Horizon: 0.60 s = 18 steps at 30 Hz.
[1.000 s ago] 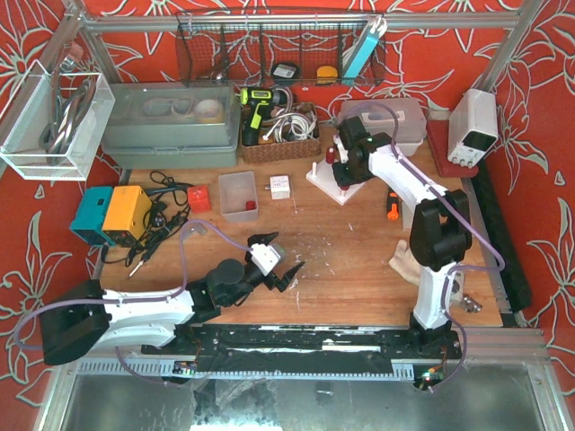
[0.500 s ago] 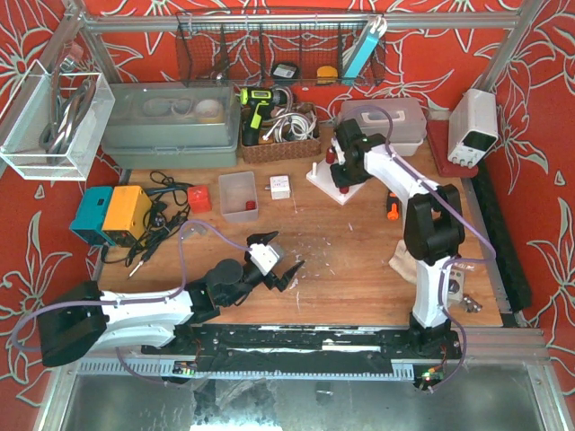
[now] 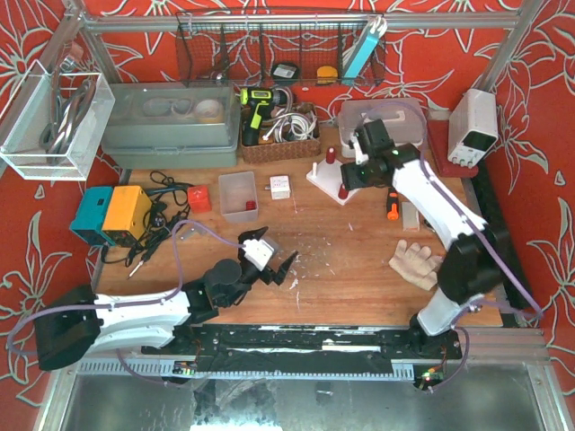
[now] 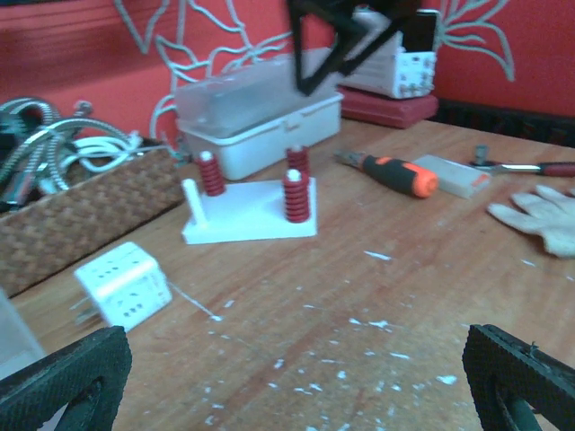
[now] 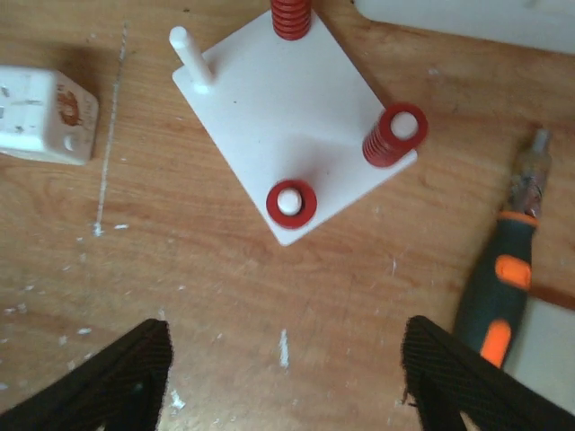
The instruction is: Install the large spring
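Observation:
A white base plate (image 5: 287, 99) lies at the back of the table, with a bare peg (image 5: 190, 58) at one corner and red springs on the other three. The large spring (image 5: 291, 202) sits over the peg at the near corner, also seen as the large spring (image 3: 342, 191) and the large spring (image 4: 296, 193). My right gripper (image 5: 287, 386) hovers open just in front of it, touching nothing, and from above the right gripper (image 3: 355, 175) covers part of the plate. My left gripper (image 3: 272, 253) stands wide open and empty well above mid-table; its view shows the left gripper (image 4: 292, 386) over bare wood.
A white plug cube (image 3: 280, 187) lies left of the plate and an orange-handled screwdriver (image 3: 393, 206) right of it. A work glove (image 3: 415, 262) is near the right arm. A clear tub (image 3: 238, 193), a wicker basket (image 3: 278, 144) and a plastic case (image 3: 386, 121) line the back.
My right gripper has opened and drawn up and to the right off the plate, leaving the spring on its peg. The left arm has edged slightly forward.

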Tool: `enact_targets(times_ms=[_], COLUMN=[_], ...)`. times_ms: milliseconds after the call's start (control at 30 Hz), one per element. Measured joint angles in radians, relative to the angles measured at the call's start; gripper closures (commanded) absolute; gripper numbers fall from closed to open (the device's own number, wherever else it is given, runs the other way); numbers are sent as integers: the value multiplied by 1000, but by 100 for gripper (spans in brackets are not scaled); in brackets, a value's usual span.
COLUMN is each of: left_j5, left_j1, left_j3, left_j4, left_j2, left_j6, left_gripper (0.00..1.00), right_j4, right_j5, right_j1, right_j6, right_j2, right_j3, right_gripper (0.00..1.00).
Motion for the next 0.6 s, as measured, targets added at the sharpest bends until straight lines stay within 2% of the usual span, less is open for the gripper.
enact_targets(times_ms=[67,167,300,333,467,600], left_j5=[-55,-117,-135,-127,-74,60], left_j1=[3,31,123,156,312,510], left_j3=[7,69,214,245,338,415], left_j4=[-4,-81,-238,-277,-427,-566], left_j2=[1,20,49,51,55,85], left_j6=[-18,-79,-216,-251,-371,-461], left_gripper=[0,0,0,3,26,45], right_j4=[30,90,183,215,340,440], right_j5=[-13,-26,-26,-26,-23,-12], right_j1=[7,26,82,98,146,169], right_j6=[18,41,72,80,110,131], right_j2=[-113,-258,-402,-434,-534,-578], right_j3=[-91,-227,-410,-459,-632,-737], right_gripper=[13,3,1,1,1,1])
